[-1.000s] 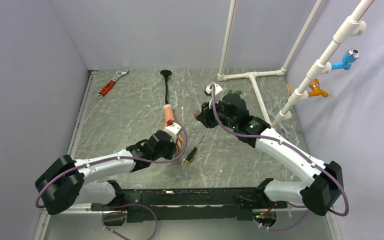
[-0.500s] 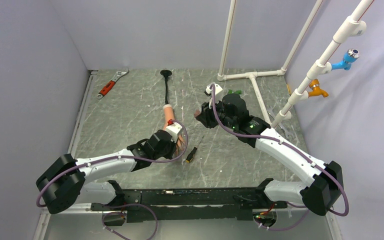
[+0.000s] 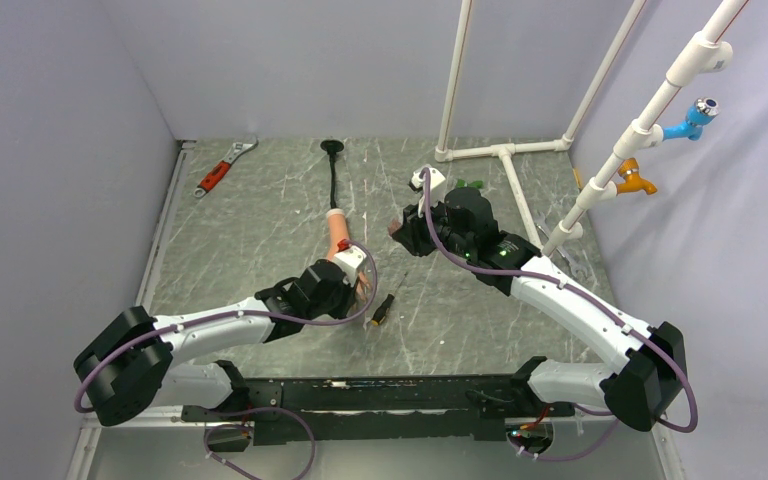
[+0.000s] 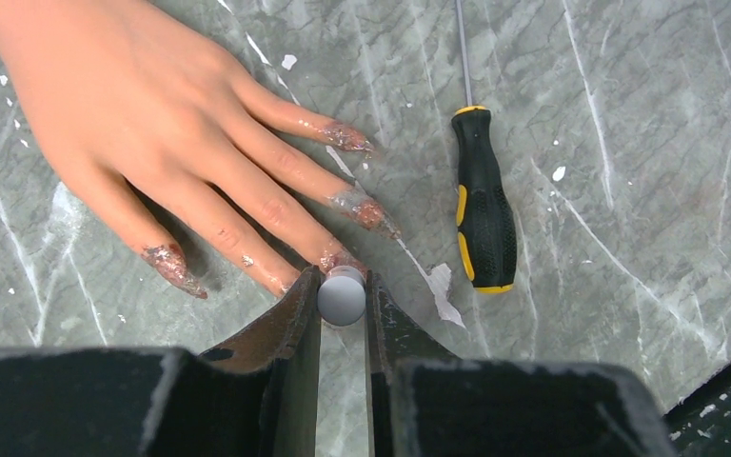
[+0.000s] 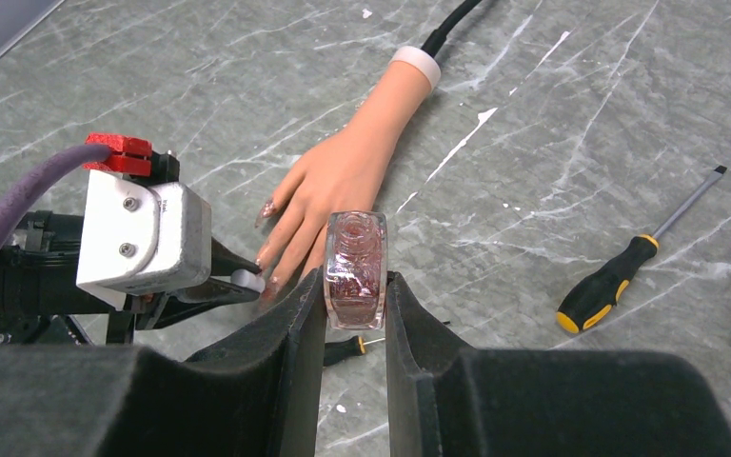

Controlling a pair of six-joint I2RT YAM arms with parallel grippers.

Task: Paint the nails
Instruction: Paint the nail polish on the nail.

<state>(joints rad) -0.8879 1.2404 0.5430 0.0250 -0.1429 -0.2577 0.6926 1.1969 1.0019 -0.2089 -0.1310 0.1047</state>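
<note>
Nails (image 4: pixel 366 211) just ahead of left pincer (image 4: pixel 343 284), nearest perhaps touching

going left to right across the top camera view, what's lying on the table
red-handled wrench → mannequin hand → screwdriver → white pipe frame

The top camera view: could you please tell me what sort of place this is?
Probably a robot test cell: plain walls box in a marbled table, with a white pipe frame, a wrench and a mannequin hand.
</note>
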